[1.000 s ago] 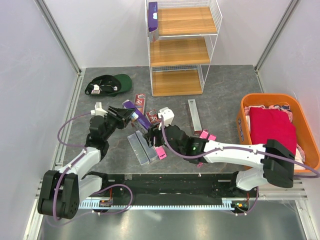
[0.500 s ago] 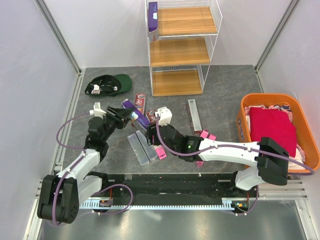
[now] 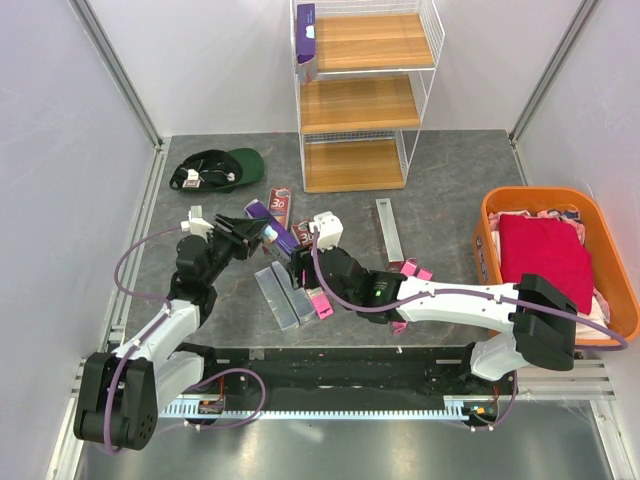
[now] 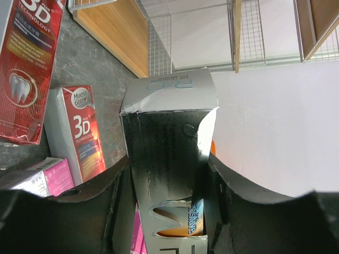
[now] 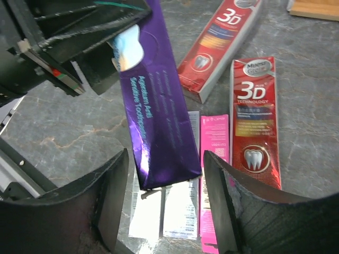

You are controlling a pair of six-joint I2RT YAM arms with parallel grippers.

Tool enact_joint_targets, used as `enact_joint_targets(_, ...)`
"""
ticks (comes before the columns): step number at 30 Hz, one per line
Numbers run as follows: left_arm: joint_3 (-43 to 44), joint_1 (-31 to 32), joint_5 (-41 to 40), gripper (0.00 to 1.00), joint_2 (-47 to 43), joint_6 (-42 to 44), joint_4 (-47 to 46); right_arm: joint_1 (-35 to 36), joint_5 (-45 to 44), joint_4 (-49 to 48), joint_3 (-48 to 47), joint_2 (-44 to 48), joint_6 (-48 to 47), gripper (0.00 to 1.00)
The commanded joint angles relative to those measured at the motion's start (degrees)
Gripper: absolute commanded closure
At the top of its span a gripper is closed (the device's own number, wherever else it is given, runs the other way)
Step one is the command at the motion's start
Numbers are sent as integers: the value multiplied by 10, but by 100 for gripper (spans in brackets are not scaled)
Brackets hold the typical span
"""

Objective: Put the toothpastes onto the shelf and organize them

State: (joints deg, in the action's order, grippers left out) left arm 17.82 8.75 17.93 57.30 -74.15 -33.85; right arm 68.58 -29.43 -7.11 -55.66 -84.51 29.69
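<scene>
Holding purple carton [image 5: 159,121] clamped partway along in L gripper [image 4: 167,174].
R gripper [image 5: 165,159] wide open, fingers [image 5: 106,206] flanking free end, no contact; slim glossy card box, tilted over red 3D cartons [image 5: 254,121] on table [image 3: 450,170].

Top cam, high, looks down toward shelf [image 3: 365,95]; L wrist cam, low, faces shelf; R wrist cam, close above red 3D cartons [image 5: 255,121] before shelf, shared by all.
</scene>
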Motion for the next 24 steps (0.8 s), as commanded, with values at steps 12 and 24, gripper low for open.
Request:
enact_joint_targets(12,-2,1,32,58,19,-42,-77,-6,68,-26,-9,2,-25,71)
enact_joint_targets(24,113,-3,40,1,-3,114,130,-76,139,-8,-5,50,5,73)
